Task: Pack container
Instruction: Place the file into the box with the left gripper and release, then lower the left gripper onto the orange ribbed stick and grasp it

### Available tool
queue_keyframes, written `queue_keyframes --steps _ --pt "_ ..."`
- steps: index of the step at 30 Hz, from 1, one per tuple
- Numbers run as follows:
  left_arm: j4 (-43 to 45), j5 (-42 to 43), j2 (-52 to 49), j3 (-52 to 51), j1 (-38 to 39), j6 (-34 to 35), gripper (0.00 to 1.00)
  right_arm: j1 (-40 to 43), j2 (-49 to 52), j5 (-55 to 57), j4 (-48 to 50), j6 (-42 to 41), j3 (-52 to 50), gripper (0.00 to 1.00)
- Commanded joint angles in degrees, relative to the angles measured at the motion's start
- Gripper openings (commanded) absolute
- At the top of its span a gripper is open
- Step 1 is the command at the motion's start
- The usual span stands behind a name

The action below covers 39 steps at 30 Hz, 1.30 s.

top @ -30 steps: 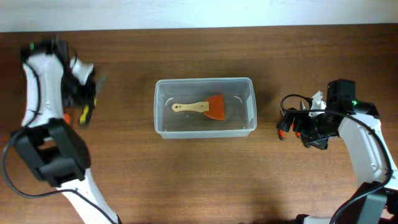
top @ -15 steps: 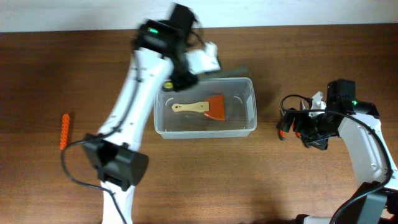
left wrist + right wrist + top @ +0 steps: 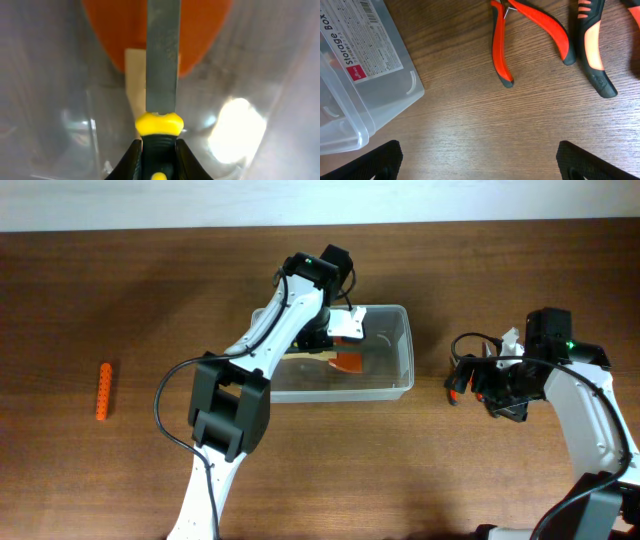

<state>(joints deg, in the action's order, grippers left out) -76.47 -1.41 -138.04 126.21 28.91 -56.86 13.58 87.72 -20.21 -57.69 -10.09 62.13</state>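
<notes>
Directly over the container (image 3: 392, 376), our left gripper (image 3: 159, 157) pinches a file (image 3: 162, 60); beside it, our right gripper (image 3: 480, 164) gapes empty.

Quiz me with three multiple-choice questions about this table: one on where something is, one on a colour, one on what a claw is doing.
1. Where is the orange scraper?
A) inside the container
B) outside it, far left
C) underneath it

2. What colour are the handles of the pliers?
A) blue
B) red
C) green

3. What is the left gripper doing?
A) hanging open and empty
B) gripping the scraper
C) gripping a file by its yellow and black handle

Answers:
1 A, the overhead view shows it within the container's walls.
2 B, the right wrist view shows red grips.
3 C, the left wrist view shows the fingers closed on the handle.
</notes>
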Motion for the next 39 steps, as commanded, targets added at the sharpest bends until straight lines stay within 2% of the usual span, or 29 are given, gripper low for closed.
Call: queue_keyframes --steps 1,2,7,11,15,19,23,27,31,32,35,39 --pt "0.2 -4.7 1.6 1.9 -0.2 3.0 0.94 0.3 0.3 0.5 0.0 0.1 0.9 0.99" --pt "-0.3 -6.2 2.0 2.7 -0.2 5.3 0.99 0.3 0.3 0.5 0.0 0.1 0.9 0.99" --pt "-7.1 -7.2 8.1 8.3 -2.0 14.5 0.99 0.3 0.3 0.5 0.0 0.1 0.9 0.99" --pt "-11.3 -6.0 17.3 8.9 -7.2 22.9 0.99 0.3 0.3 0.5 0.0 0.1 0.9 0.99" --pt "-15.6 5.4 23.9 8.9 -18.6 23.8 0.99 0.3 0.3 0.5 0.0 0.1 0.9 0.99" --pt "-15.8 6.6 23.9 7.5 -35.4 33.5 0.99 0.3 0.3 0.5 0.0 0.1 0.9 0.99" --pt "-13.4 6.8 21.9 0.0 -48.8 34.3 0.99 0.3 0.3 0.6 0.0 0.1 0.9 0.99" --pt "-7.0 6.6 18.7 -9.4 -56.4 34.1 1.0 0.3 0.3 0.6 0.4 0.1 0.9 0.99" --pt "-1.3 5.5 15.6 -16.4 -59.3 34.1 0.89 0.3 0.3 0.6 1.0 0.1 0.9 0.99" --pt "0.0 4.3 14.7 -17.8 -59.7 34.1 0.82 0.3 0.3 0.6 1.1 0.1 0.9 0.99" --pt "1.9 -0.3 12.4 -19.9 -60.2 34.1 0.8 0.3 0.3 0.5 1.1 0.1 0.9 0.99" --pt "5.7 -0.9 10.5 -20.6 -60.5 34.1 0.8 0.3 0.3 0.5 1.1 0.1 0.9 0.99"
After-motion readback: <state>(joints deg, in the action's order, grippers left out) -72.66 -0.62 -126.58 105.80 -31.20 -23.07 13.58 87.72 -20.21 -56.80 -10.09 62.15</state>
